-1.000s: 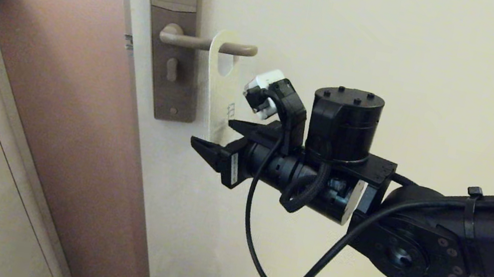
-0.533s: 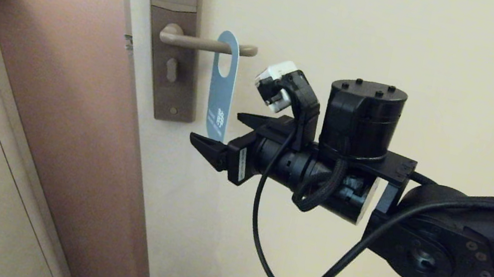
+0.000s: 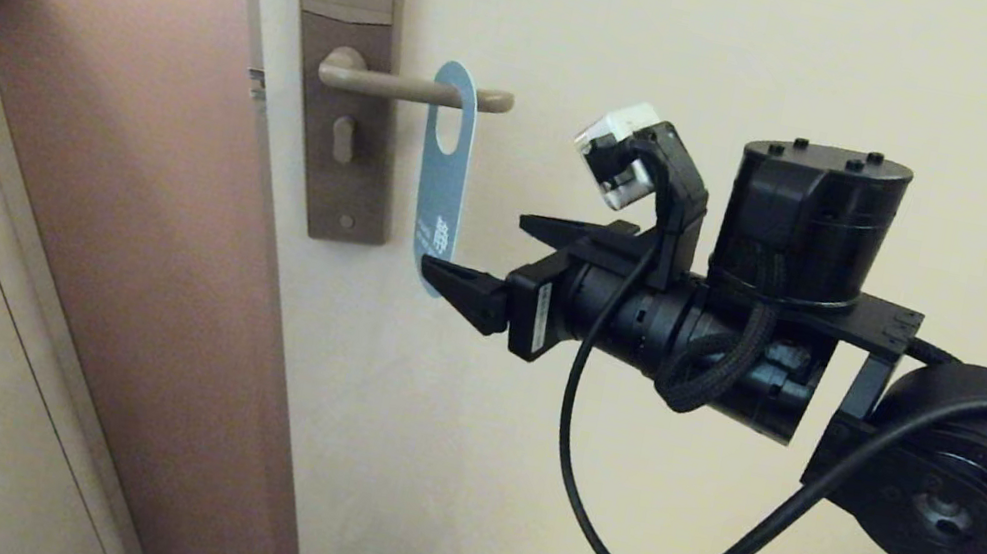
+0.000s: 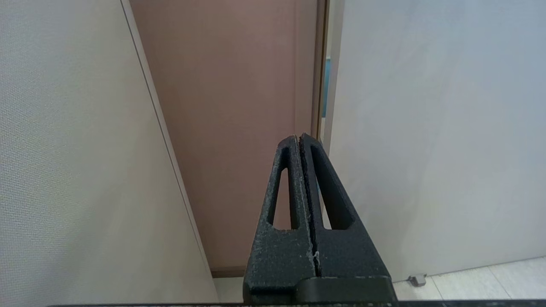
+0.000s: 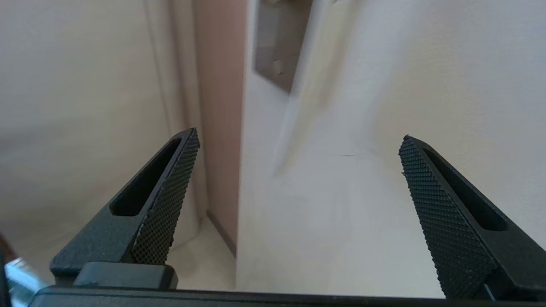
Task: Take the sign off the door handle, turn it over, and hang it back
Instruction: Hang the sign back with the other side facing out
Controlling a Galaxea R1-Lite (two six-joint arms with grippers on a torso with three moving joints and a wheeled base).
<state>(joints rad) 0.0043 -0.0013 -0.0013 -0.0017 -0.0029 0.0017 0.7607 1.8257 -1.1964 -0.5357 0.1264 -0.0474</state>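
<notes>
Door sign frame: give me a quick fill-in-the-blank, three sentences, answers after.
1. The sign hangs on the door ____.
2. The face of the sign that shows is ____.
3. The right hand, beside the sign's lower end, has its fingers ____.

Missing words: handle; blue; open.

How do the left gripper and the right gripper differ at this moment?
The left gripper is shut, fingers pressed together; the right gripper is open with nothing between its fingers. The left is parked low by the door edge; the right is raised beside the sign hanging on the door handle. Both are black.
</notes>
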